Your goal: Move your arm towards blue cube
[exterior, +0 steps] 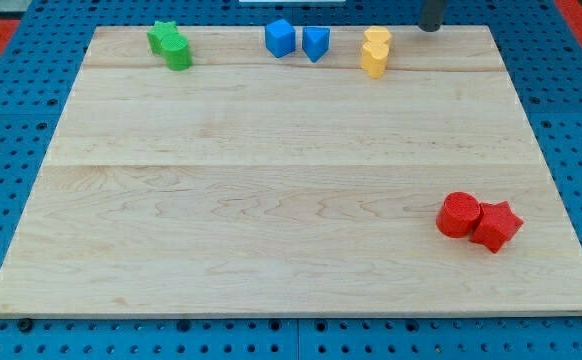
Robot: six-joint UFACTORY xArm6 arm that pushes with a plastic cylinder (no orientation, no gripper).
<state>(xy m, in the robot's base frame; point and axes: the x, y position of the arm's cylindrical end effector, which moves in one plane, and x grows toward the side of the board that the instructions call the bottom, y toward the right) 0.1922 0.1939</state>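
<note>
Hovering at the view's top edge: my tip [430, 28] is showing as a dark rod end over the board's far edge, touching no block.
Jaws: none on this rod, so nothing is opening, closing or holding; it is only pushing.
Nearest to my tip: two yellow blocks [375, 51], just to its left, are sitting touching one another.
Blue cube [280, 38]: it is lying further left of my tip, beyond the yellow pair, near the board's top edge.
Blue neighbour: a second blue block [316, 43], wedge-like in shape, is standing just beside the cube on the tip's side.
Handling: the cube is looking small, rigid and light, so I am judging it will slide readily on the smooth wooden board [271, 200]; contact is best made square on a flat face.
Further off: two green blocks [170, 43] are resting far left; two red blocks [479, 220] are lying well below my tip.
Count: two blue, two yellow, two green, two red.
</note>
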